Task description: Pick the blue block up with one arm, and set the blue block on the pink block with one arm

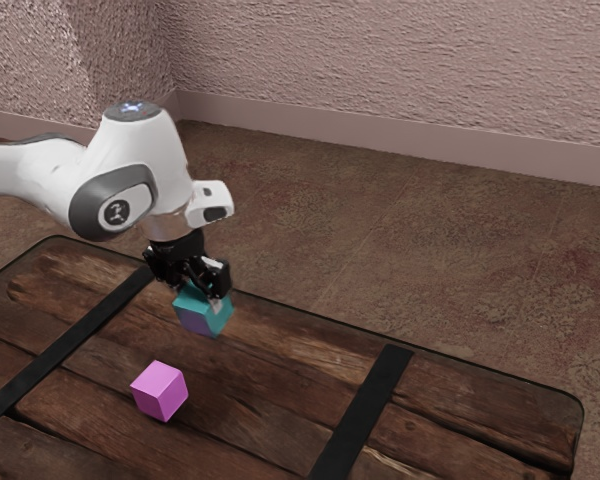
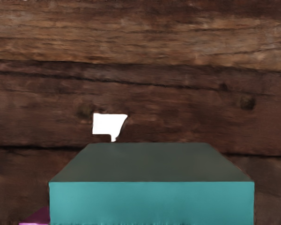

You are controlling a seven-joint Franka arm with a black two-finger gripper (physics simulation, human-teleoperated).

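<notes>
Teal-blue: you had one blue block (image 1: 208, 318), pinched from two sides by the fingers of your one hand (image 1: 202, 297) and lifted clear of the wooden worktop (image 1: 460, 400). One pink block (image 1: 160, 390) sat on the planks, apart from it, nearer the camera and slightly toward the exterior view's left. Two black straps (image 1: 365, 415) crossed the worktop. In the wrist view the blue block (image 2: 150, 197) sat right under the hand, with a pink block (image 2: 37, 218) sliver past one corner.
</notes>
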